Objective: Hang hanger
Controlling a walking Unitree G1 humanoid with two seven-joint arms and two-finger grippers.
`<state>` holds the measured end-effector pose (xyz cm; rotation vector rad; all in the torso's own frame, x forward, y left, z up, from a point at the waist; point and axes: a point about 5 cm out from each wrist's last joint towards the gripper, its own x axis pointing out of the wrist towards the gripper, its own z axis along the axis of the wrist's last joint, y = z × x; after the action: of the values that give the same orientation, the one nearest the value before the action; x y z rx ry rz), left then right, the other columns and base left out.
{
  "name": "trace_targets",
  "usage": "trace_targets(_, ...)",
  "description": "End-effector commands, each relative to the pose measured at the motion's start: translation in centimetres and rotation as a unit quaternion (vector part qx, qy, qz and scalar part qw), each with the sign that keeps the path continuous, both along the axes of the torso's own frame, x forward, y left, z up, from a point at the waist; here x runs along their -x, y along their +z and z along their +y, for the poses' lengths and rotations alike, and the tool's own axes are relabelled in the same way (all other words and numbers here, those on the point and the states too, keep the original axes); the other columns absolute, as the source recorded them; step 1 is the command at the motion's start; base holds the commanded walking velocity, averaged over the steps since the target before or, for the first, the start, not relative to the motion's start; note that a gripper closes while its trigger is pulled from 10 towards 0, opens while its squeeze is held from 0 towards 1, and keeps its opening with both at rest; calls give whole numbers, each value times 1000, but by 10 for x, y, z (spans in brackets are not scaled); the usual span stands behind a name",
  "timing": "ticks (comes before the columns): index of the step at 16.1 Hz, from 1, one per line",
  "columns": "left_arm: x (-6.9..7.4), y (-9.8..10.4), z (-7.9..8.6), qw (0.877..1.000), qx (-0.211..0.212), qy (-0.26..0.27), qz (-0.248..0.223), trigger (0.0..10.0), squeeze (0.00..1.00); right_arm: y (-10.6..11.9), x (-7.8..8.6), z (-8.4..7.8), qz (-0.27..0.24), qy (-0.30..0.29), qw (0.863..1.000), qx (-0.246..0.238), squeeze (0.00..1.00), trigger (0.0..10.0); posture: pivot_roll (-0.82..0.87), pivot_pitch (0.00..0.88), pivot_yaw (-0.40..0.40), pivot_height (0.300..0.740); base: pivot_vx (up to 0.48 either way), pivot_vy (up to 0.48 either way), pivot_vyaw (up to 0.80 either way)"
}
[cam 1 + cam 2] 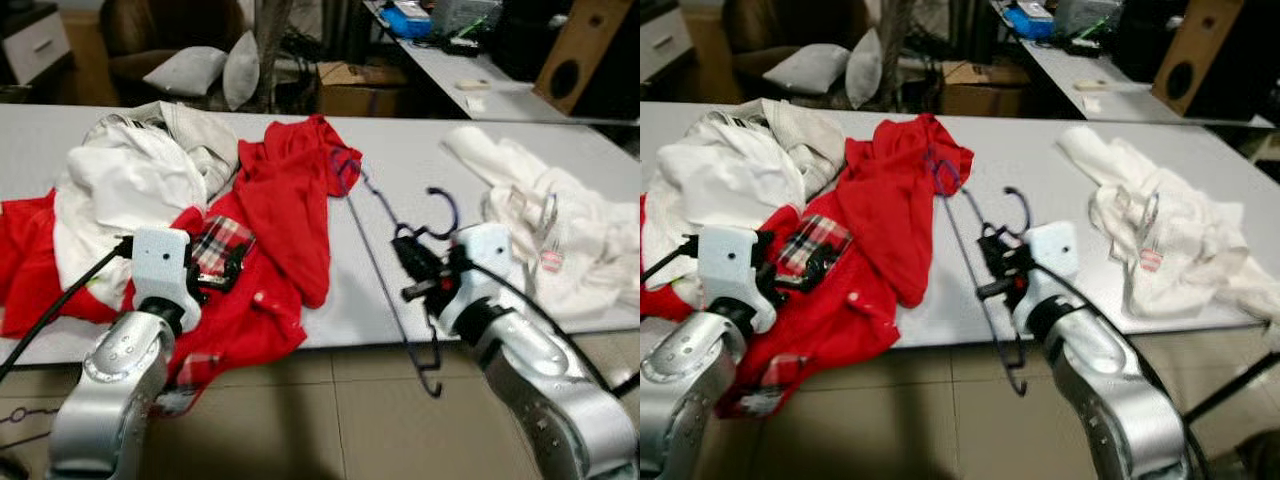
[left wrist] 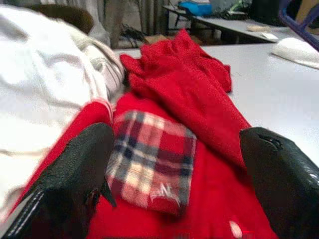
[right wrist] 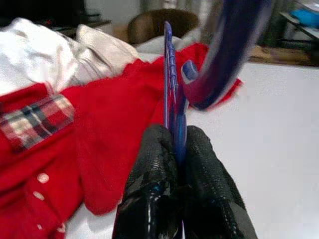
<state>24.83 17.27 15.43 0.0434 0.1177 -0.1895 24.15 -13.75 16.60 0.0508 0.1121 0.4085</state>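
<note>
Gripping the blue hanger in my right gripper, I find both black fingers pressed tight on its thin wire, pinching it near the neck just below the hook. The hanger sits at centre frame in the eye views: its hook curls up beside my right wrist, one end reaches to the red garment at upper centre, and the other end hangs past the near edge of the grey table over the tiled floor. My left gripper is spread wide, fingers well apart, hovering low over the plaid pocket of the red garment at lower left of the frame; I cannot tell whether it touches the cloth. White clothing is heaped at the left side of the table, partly over the red garment. A second white garment lies crumpled on the right side of the table, apart from the hanger.
</note>
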Motion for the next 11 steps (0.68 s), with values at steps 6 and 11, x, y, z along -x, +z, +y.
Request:
trace_targets(6,-4,4,2,1000,-5,-4,-5,10000,0,-1,0,6,-4,25,1000,5,0,10000,59,7,-36,740,0,298,0)
trace_targets(11,2,-4,-6,998,-47,-35,-4,10000,0,-3,-1,6,-10,47,999,14,0,10000,78,10,-43,740,0,-192,0)
